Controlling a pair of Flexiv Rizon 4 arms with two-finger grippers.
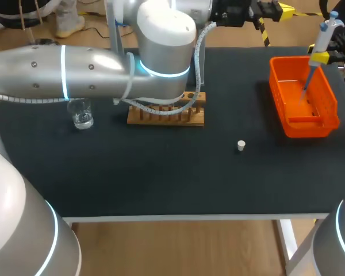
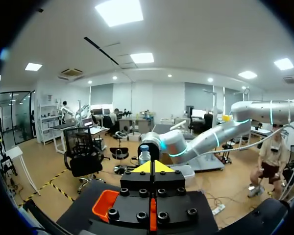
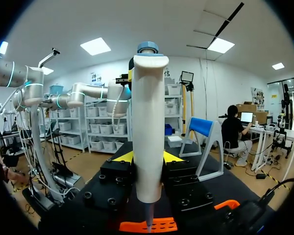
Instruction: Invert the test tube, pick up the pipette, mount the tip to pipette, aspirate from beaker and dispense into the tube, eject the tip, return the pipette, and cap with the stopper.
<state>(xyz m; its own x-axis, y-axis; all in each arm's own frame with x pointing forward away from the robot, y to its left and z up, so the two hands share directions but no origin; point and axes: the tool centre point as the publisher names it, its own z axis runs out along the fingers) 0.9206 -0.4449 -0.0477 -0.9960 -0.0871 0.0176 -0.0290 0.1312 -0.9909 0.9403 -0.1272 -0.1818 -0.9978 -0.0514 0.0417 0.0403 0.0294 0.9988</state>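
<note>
Head view: right gripper (image 1: 319,56) sits at upper right of frame, clamped on the pipette (image 1: 325,31), which stands approx upright w/ blue top up; its thin lower end hangs above the orange basket (image 1: 310,125) at right of frame. Right wrist view: both yellow-tipped fingers press the white pipette body from 2 sides; the pipette's point is just above the basket rim under the gripper. Left arm (image 1: 75,69) comes in from left and crosses the upper middle of the head view, hiding part of the wooden rack (image 1: 167,118) at centre-top of the black table (image 1: 161,178). Left gripper (image 2: 152,167): yellow tips meet w/ only a thin seam, closed on nothing; ahead of it are the basket and right arm (image 2: 210,139). Glass beaker (image 1: 81,113) stands upright left of the rack, near but not touching; small white stopper (image 1: 240,145) lies alone right of centre, between rack and basket, well apart from both grippers.
</note>
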